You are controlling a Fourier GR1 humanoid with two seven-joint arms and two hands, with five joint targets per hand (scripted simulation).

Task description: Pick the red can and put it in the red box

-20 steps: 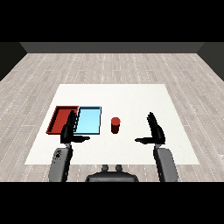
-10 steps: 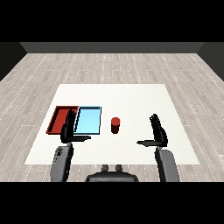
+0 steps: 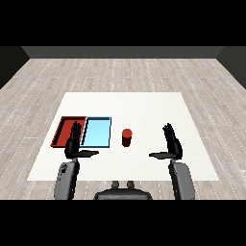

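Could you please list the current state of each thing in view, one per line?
Red cylindrical can: upright on the white table, untouched, right of the trays.
Red rectangular tray: holds nothing.
Light blue rectangular tray: holds nothing.
Left robot hand: open, holds nothing.
Right robot hand: open, holds nothing.

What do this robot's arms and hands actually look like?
Two chunky grey forearms come in from the lower corners. Each ends in a black hand with slim fingers and a thumb: the left hand and the right hand. No cables show.

head view looks down, forward across white table (image 3: pixel 144 103).
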